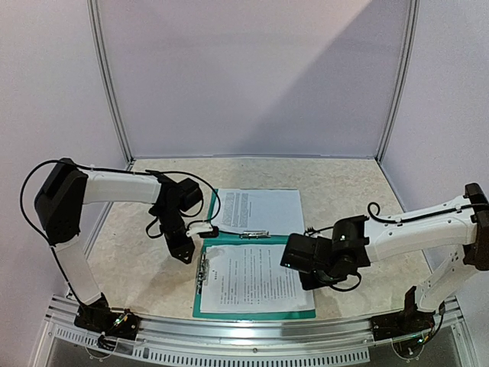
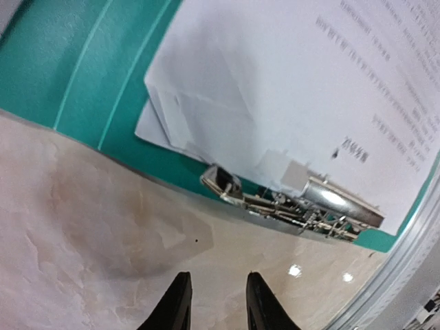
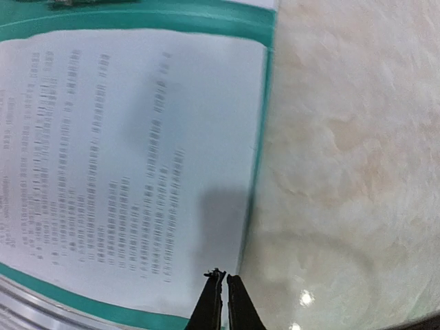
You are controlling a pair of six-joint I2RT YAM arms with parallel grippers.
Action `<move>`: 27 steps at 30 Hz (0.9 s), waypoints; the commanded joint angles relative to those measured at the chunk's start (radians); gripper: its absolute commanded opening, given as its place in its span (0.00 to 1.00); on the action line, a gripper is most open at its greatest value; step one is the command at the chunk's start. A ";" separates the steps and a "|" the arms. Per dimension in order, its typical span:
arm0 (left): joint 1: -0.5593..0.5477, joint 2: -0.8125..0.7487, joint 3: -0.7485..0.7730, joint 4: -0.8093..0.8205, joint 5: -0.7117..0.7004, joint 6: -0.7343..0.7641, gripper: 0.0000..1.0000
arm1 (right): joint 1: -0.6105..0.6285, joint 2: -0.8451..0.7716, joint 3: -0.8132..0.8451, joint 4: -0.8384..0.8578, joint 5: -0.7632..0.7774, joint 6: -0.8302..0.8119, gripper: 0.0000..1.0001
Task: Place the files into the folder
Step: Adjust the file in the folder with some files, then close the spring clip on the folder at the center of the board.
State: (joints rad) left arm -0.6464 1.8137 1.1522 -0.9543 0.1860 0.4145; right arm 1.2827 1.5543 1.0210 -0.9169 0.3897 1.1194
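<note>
The green folder (image 1: 252,314) lies open and flat on the table (image 1: 130,252), near the middle and towards the near edge. A stack of printed papers (image 1: 252,279) rests on its near half. In the left wrist view the left corners of these papers are fanned out a little, not squared up. A metal clip (image 1: 202,269) sits along the folder's left edge, just beside the papers' left side. On the far half lies a far sheet (image 1: 260,210), with a strip of green showing at its left. The left gripper (image 2: 218,302) hangs over bare table just to the left of the folder, near the clip. Its fingers (image 2: 180,306) are spread apart with nothing between them. The right gripper (image 3: 223,302) is at the right side of the near half, at the papers' right edge where a narrow green border meets the table. Its two fingers are pressed together and pinch nothing. Whether their tips touch the paper cannot be told from the wrist view.
</note>
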 commanded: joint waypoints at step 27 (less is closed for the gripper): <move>0.106 0.075 0.022 0.128 0.532 -0.056 0.41 | -0.092 0.410 0.101 0.654 -0.218 -0.257 0.03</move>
State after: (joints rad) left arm -0.5514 1.9228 1.1740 -0.8242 0.6380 0.3042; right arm 1.1999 1.9285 1.1446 -0.2855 0.1963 0.8368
